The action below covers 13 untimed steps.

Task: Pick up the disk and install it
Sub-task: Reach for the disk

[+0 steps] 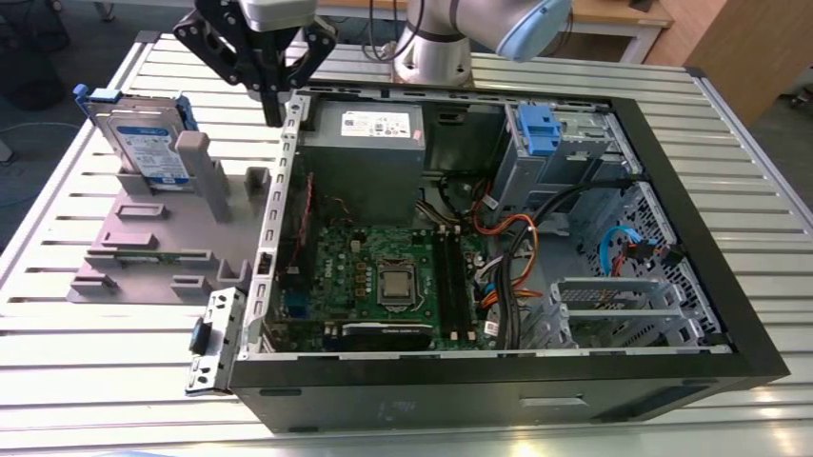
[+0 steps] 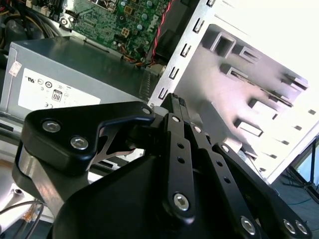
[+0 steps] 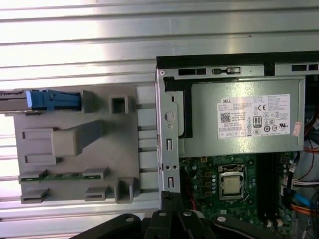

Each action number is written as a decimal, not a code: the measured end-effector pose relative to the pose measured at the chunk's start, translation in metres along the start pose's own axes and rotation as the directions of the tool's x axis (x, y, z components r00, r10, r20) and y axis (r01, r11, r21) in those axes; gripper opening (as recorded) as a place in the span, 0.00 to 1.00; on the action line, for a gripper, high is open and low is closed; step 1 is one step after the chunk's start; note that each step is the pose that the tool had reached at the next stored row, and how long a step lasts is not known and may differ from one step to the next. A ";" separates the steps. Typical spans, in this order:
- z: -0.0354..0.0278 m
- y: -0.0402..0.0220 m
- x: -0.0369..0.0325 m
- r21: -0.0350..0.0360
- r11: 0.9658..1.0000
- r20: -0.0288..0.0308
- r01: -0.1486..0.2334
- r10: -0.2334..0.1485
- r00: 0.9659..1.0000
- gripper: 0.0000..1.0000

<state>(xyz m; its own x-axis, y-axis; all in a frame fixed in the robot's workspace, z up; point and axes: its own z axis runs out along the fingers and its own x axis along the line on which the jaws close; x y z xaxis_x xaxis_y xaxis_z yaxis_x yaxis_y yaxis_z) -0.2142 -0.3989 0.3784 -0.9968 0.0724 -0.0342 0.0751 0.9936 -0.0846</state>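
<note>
Pickup is not yet begun: your gripper (image 1: 272,116), pressed together on nothing, hangs above the computer case (image 1: 508,386) wall, while the disk (image 1: 137,143) stands upright in the grey stand (image 1: 140,243) at the exterior view's left.

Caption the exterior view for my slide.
Gripper by the wall of the open computer case; disk stands upright in the grey stand.

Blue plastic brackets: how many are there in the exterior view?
2. One frames the disk standing in the grey stand at the exterior view's left; the other bracket sits in the drive cage inside the open computer case. More may be hidden there.
</note>
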 end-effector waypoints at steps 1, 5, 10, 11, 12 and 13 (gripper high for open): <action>-0.0001 0.0000 0.0002 -0.010 1.000 -0.001 0.000 0.000 1.000 0.11; 0.0000 -0.0001 0.0010 -0.052 0.999 -0.004 -0.001 0.001 1.000 0.11; -0.0001 -0.0002 0.0020 -0.082 0.997 -0.006 -0.003 0.002 1.000 0.11; -0.0001 -0.0002 0.0021 -0.082 0.997 -0.006 -0.003 0.002 1.000 0.11; 0.0000 -0.0003 0.0021 -0.082 0.997 -0.006 -0.003 0.002 1.000 0.11; 0.0000 -0.0003 0.0022 -0.082 0.997 -0.006 -0.002 0.002 1.000 0.11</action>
<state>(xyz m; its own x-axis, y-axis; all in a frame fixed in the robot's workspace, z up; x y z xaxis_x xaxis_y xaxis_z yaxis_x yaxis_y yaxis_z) -0.2164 -0.3991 0.3784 -0.9968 0.0749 -0.0280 0.0750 0.9972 -0.0022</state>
